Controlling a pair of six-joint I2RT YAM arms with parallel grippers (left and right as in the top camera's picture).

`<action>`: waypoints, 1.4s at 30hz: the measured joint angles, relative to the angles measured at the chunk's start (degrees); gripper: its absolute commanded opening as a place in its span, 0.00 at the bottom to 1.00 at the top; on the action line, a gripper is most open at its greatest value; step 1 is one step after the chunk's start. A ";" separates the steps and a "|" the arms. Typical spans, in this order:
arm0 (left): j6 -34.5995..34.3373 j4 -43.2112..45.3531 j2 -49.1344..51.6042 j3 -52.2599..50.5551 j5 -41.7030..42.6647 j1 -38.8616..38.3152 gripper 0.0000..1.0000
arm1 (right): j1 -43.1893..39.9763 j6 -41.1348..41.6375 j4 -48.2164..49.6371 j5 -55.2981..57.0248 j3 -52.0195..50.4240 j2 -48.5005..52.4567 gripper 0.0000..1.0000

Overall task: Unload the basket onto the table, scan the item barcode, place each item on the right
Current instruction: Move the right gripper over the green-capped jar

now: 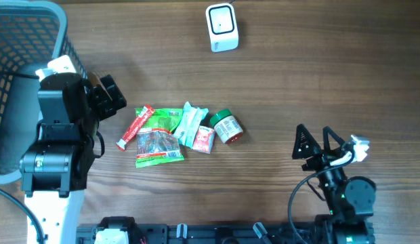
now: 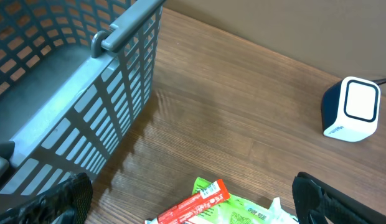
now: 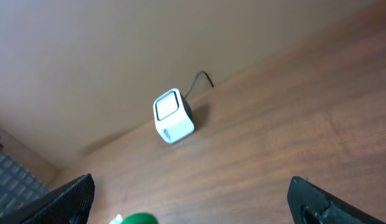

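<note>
The pile of snacks (image 1: 179, 132) lies in the middle of the table (image 1: 318, 74) between the two arms, where either can reach it, and the white scanner (image 1: 221, 27) waits on the far side. The left claw (image 1: 114, 95) and the right claw (image 1: 313, 135) both have fingers wide apart and hold nothing. A barcode can be made out on the red packet, and the basket (image 1: 20, 47) at the left is cut off.

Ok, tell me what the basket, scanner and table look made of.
Basket: moulded plastic, matte blue-grey, judging by its even slotted walls. Scanner: smooth white plastic shell, slight sheen. Table: wood or wood-look laminate, satin; grain lines show, but which is unclear.
</note>
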 measured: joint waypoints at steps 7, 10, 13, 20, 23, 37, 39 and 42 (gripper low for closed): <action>0.00 -0.09 0.04 0.00 -0.02 0.00 1.00 | 0.00 -3.45 -17.35 -1.22 25.33 11.37 1.00; 0.00 -0.20 0.07 0.00 0.00 0.00 1.00 | 0.00 -4.96 -27.41 -1.84 36.92 18.86 1.00; 0.00 -0.13 0.09 0.00 -0.02 0.00 1.00 | 0.00 -6.75 -42.64 -2.40 50.95 29.79 1.00; 0.00 -0.11 0.11 0.00 -0.02 0.00 1.00 | 0.00 -8.28 -60.52 -3.28 70.51 54.34 1.00; 0.00 -0.15 0.11 0.00 -0.02 0.00 1.00 | -0.15 -8.31 -61.40 -5.49 71.06 61.70 0.94; 0.00 -0.13 0.13 0.00 -0.02 0.00 1.00 | 10.16 -11.10 -61.44 -8.76 71.08 76.13 0.87; -0.02 -0.13 0.13 0.00 0.00 0.00 1.00 | 12.48 -11.28 -61.44 -7.50 71.08 77.07 0.87; 0.00 -0.13 0.13 0.00 0.00 0.00 1.00 | 15.72 -11.30 -61.35 -4.92 71.08 78.03 0.87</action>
